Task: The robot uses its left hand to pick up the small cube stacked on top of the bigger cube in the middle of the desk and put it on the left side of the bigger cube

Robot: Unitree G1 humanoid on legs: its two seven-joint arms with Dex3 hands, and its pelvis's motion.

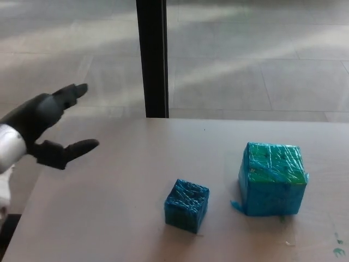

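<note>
The small blue cube [187, 205] rests on the desk [125, 180], a short gap to the left of the bigger teal cube [271, 178]. Nothing lies on top of the bigger cube. My left hand [48, 126] hovers at the far left of the head view, above the desk's left edge and well away from both cubes. It is open, with its fingers spread and nothing held. My right hand does not show.
A black vertical post [152, 57] stands just behind the desk's far edge. Beyond it lies a pale tiled floor [251, 60]. Small teal marks [338, 251] dot the desk's front right corner.
</note>
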